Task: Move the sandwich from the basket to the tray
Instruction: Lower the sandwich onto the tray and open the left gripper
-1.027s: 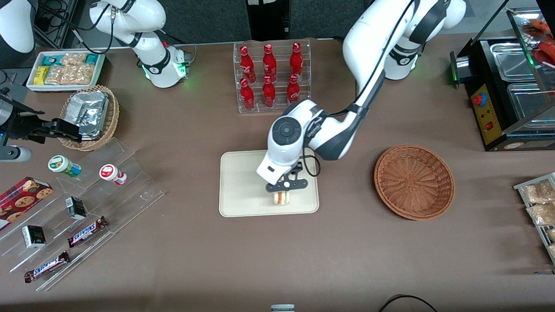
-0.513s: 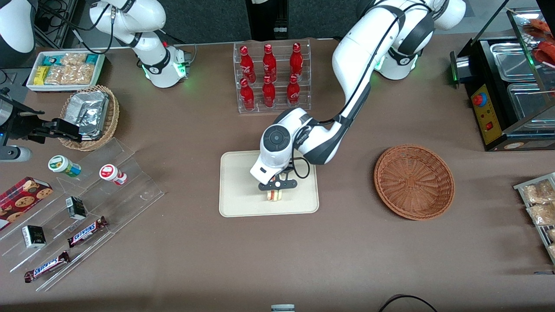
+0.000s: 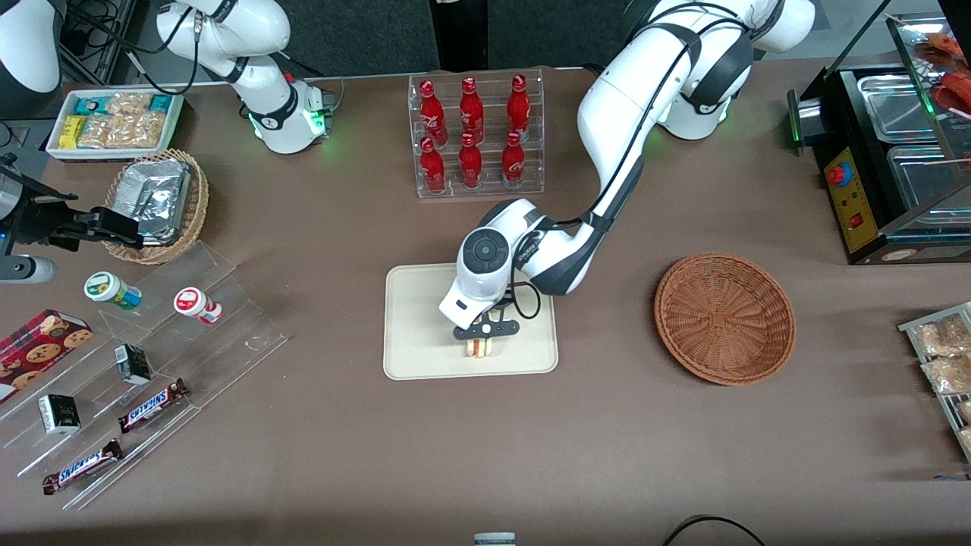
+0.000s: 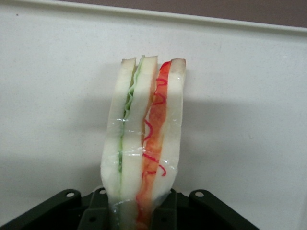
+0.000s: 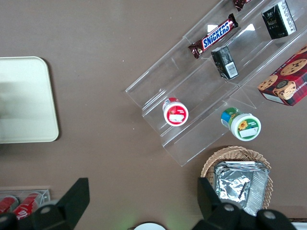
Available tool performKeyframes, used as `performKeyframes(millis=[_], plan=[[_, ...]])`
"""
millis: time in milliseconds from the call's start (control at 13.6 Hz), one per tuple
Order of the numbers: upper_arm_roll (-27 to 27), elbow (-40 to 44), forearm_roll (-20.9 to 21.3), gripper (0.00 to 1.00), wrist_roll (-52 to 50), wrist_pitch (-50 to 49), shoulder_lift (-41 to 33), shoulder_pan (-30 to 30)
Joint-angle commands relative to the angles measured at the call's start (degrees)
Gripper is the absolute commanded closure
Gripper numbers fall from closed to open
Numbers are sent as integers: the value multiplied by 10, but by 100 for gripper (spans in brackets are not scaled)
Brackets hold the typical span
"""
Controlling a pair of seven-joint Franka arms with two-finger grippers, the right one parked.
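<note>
My left gripper is shut on the sandwich, a white bread wedge with red and green filling layers. It holds the sandwich low over the cream-white tray, near the tray edge closest to the front camera. In the left wrist view the sandwich points down at the tray surface with a shadow close under it, and the gripper clamps its wide end. The reddish-brown wicker basket lies empty beside the tray, toward the working arm's end. The tray corner also shows in the right wrist view.
A clear rack of red bottles stands farther from the front camera than the tray. Toward the parked arm's end are a tan basket with a foil pack, a white box of snack packets and an acrylic stand with snacks. A black warmer cabinet stands at the working arm's end.
My gripper has carried the sandwich a little toward the parked arm's end over the tray and lowered it closer to the tray surface.
</note>
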Motion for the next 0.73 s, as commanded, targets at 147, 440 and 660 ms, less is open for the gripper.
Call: performKeyframes(millis=[147,440,660], plan=[[0,22,-2,1,-10,2,14,-3],[1,19,-3,1,-10,-13,-17,8],[-2,-56,-3,1,-3,-26,-91,53]])
